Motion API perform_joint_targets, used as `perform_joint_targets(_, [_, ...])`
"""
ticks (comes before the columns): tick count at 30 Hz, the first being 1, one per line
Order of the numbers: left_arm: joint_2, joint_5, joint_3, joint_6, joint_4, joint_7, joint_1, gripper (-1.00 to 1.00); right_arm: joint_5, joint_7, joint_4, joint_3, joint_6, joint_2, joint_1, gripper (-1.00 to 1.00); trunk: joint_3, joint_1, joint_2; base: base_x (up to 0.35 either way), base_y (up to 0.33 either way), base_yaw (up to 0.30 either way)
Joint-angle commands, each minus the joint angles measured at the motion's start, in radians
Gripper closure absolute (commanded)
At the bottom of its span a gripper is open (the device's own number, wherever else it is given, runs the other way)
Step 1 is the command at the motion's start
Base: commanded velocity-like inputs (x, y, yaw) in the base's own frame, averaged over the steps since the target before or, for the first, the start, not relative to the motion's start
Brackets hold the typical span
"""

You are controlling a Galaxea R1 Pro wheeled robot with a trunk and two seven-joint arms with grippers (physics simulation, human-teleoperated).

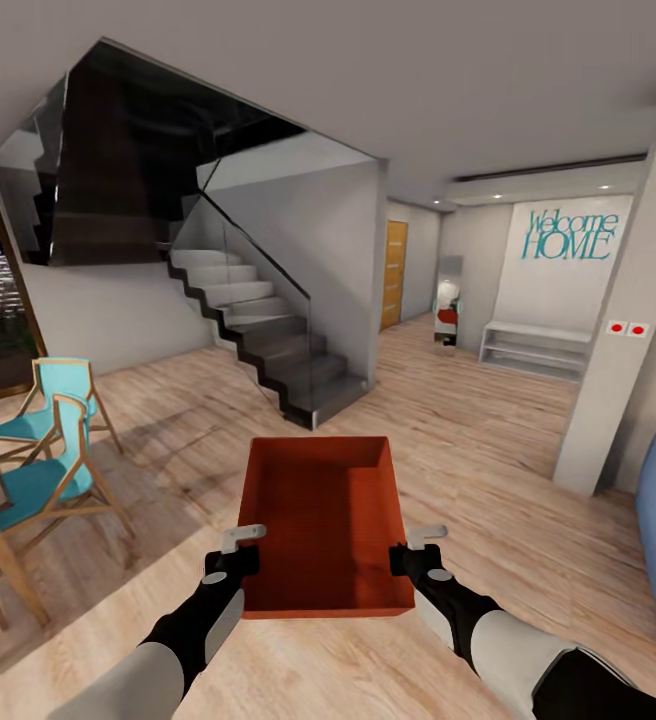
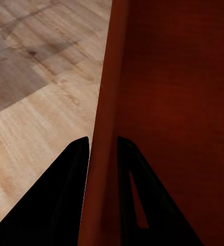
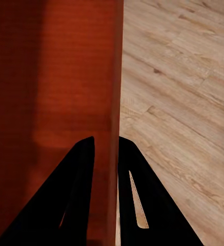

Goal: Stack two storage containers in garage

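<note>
Both grippers, left (image 1: 236,552) and right (image 1: 416,550), are carrying one container (image 1: 323,520), jaws clamped on its side walls; the garage is probably still ahead.

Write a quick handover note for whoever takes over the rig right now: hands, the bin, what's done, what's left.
Left hand: shut on the storage container's left wall, one finger outside and one inside.
Right hand: shut on its right wall the same way.
The orange-red storage container, empty, is carried off the wood-plank floor in front of the trunk, facing the staircase and the hallway.
Done: one container picked up with both hands.
Left: carry it to the garage, set it on the floor there, then fetch the other container and stack it on top.
</note>
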Motion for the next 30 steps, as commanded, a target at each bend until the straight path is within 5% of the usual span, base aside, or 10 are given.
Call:
perform_joint_targets(1, [0.0, -0.014, -0.016, 0.001, -0.003, 0.028, 0.0, 1.0, -0.024, -0.026, 0.006, -0.017, -0.006, 0.008, -0.001, 1.0, 0.0, 0.001, -0.001, 0.322, 0.0, -0.133])
perform_joint_targets(30, [-0.001, -0.014, -0.016, 0.001, 0.0, 0.028, 0.0, 1.0, -0.024, -0.025, 0.006, -0.017, -0.003, 0.008, -0.001, 1.0, 0.005, 0.001, -0.001, 0.322, 0.0, -0.163])
